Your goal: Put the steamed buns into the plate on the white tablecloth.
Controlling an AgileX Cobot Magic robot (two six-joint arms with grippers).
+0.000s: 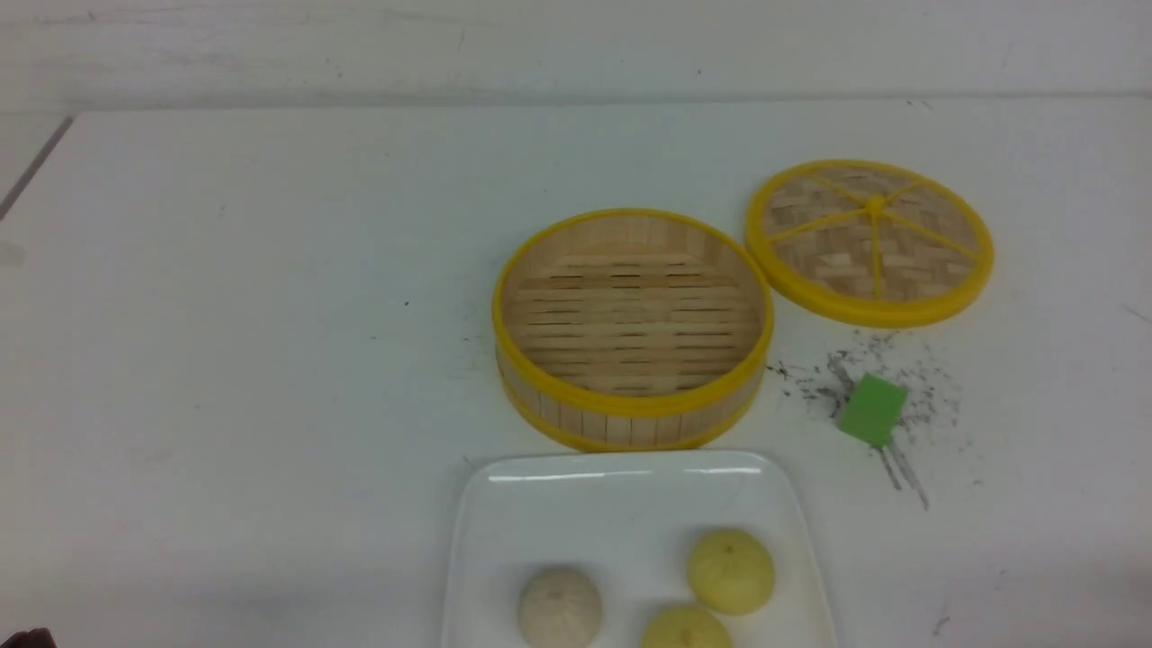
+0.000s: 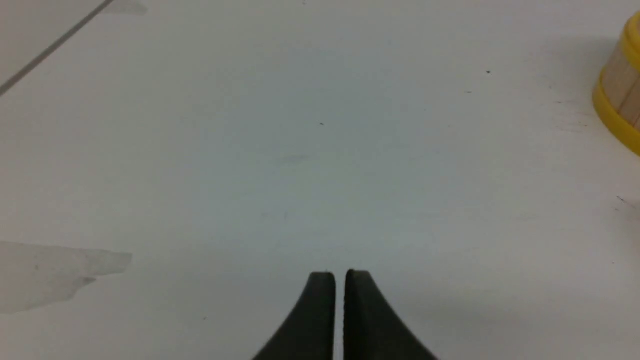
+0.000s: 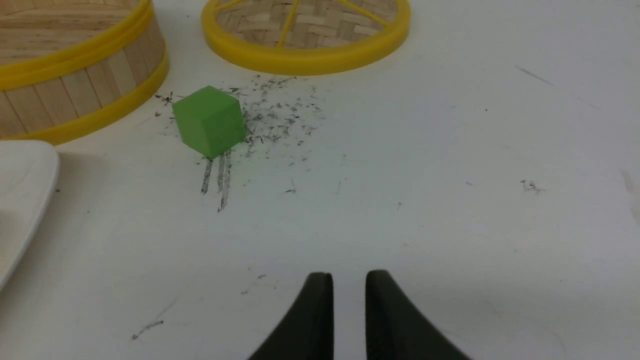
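Observation:
The white square plate (image 1: 630,470) lies on the white tablecloth (image 1: 270,360) at the near centre. In it sit three steamed buns: an off-white pleated one (image 1: 560,607) and two pale yellow ones (image 1: 731,571) (image 1: 686,630). Neither gripper shows in the front view. My left gripper (image 2: 340,274) is shut and empty over bare cloth, well left of the basket. My right gripper (image 3: 349,275) is nearly shut with a narrow gap, empty, over the cloth to the right of the plate's corner (image 3: 25,170).
The empty round bamboo steamer basket (image 1: 630,414) stands just behind the plate and also shows in the wrist views (image 2: 620,95) (image 3: 75,100). Its lid (image 1: 869,241) lies behind it to the right. A green cube (image 1: 871,409) sits among dark scuffs in front of the lid.

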